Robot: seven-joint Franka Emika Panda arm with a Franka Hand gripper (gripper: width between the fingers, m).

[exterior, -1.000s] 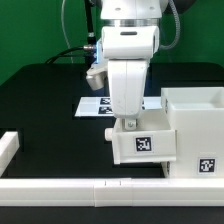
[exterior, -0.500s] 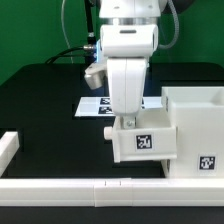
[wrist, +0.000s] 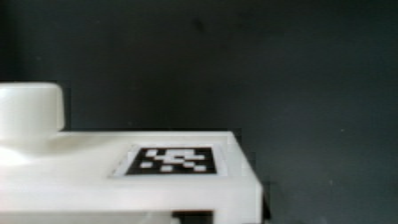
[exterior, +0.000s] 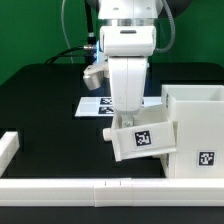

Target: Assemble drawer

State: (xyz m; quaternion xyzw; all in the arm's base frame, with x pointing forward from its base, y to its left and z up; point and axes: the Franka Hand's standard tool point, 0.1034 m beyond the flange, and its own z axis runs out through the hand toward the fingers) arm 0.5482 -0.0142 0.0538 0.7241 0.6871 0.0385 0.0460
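We see our gripper [exterior: 128, 122] pinching a tilted tray [exterior: 143, 141] at frame centre beside the housing [exterior: 200, 120]; it is being drawn out.

I see a small white plastic knobbed tray [exterior: 143, 141] at frame centre carrying a black-and-white square tag. The large white cubic housing [exterior: 197, 128] at right bears a similar tag. The flat white marker board [exterior: 93, 104] shows black tags. Black tabletop [exterior: 40, 100]; white arm [exterior: 128, 50]; green backdrop [exterior: 30, 30].
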